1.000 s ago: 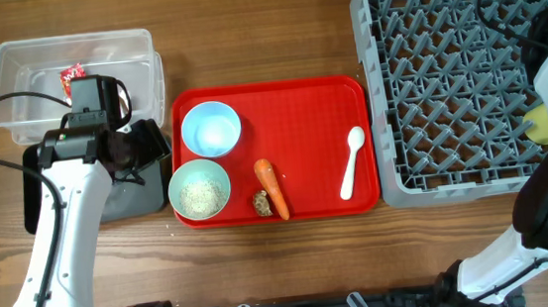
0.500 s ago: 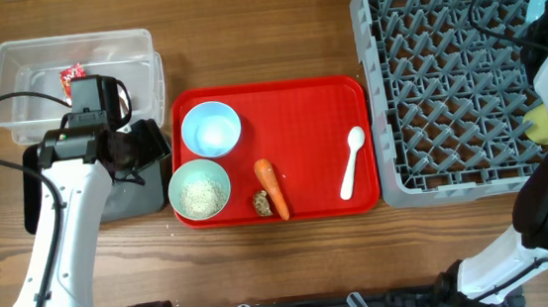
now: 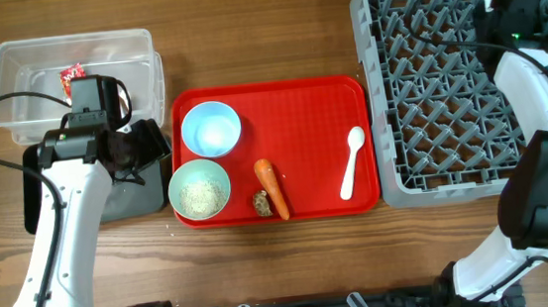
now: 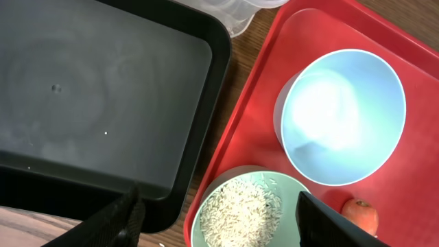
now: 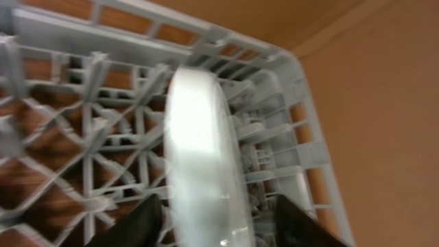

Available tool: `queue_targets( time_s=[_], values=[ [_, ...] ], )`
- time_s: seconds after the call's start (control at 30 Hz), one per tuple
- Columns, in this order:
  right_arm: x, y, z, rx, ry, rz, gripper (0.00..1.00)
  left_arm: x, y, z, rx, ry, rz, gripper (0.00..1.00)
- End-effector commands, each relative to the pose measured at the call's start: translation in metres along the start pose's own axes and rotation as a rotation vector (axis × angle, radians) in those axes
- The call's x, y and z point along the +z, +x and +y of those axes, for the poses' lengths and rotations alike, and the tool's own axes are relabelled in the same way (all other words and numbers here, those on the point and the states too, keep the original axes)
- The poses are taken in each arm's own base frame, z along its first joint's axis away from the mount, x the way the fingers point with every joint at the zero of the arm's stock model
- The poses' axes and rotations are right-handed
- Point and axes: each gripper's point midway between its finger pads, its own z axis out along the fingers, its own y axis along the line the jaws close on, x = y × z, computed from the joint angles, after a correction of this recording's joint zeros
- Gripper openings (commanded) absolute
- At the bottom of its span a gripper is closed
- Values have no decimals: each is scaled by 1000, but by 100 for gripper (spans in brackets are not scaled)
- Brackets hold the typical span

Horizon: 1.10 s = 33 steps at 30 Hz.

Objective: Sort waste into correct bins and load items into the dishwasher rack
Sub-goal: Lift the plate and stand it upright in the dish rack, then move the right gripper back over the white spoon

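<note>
Standing on its rim at the far right of the dishwasher rack (image 3: 438, 99), the large pale blue plate (image 5: 199, 151) looks loaded, propped between the pegs near the crate's corner. The snack wrapper (image 3: 72, 76) already lies in the clear tub (image 3: 8, 67), so the job seems begun but far from finished.

On the red serving tray (image 3: 300, 106) sit the pale blue bowl (image 3: 211, 129), the mint green bowl (image 3: 200, 189) full of rice grains (image 4: 240, 206), the carrot (image 3: 271, 186), the small brown food lump (image 3: 262, 204) just beside it, and the white plastic spoon (image 3: 352, 165). All of these wait to be sorted or racked. The black tray (image 4: 103, 89) shows only a few specks. Neither the yellow cup nor the tissue can be found in these views.

The right gripper (image 5: 218, 206) straddles the plate with its jaws parted: one finger sits on each side, a clear gap on the right, so I judge it is not clamping the plate. The left gripper (image 4: 219, 200) hangs over the black tray near the rice bowl, jaws wide apart and empty.
</note>
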Motion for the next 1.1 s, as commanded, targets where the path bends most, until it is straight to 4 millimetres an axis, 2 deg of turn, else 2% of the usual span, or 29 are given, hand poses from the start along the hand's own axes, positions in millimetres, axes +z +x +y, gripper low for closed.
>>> queue_targets(
  time_s=[0.0,0.17,0.3,0.37,0.43,0.5,0.6,0.7,0.8,0.93,1.07],
  values=[
    [-1,5,11,112,-39,20,71,0,1,-3,-8,9,4,72],
    [-22,-7,-3,138,-35,-13,85,0,1,-3,-8,9,4,74],
    [-53,-27,-27,171,-6,-86,87,0,1,-3,-8,9,4,75],
    [-69,-35,-28,171,-40,-117,87,0,1,-3,-8,9,4,75],
    [-85,-42,-18,159,-122,-148,87,0,1,-3,-8,9,4,75],
    [-106,-47,5,138,-264,-179,86,0,1,-3,-8,9,4,76],
    [-143,-50,51,129,-513,-195,85,0,1,-3,-8,9,4,79],
    [-177,-41,99,125,-743,-148,85,0,1,-3,-8,9,4,80],
    [-208,-23,141,139,-904,-29,83,0,1,-3,-8,9,4,81],
    [-246,6,185,103,-997,146,78,0,1,-3,-8,9,4,82],
    [-269,32,211,75,-947,291,78,0,1,-3,-8,9,4,82]
  ],
)
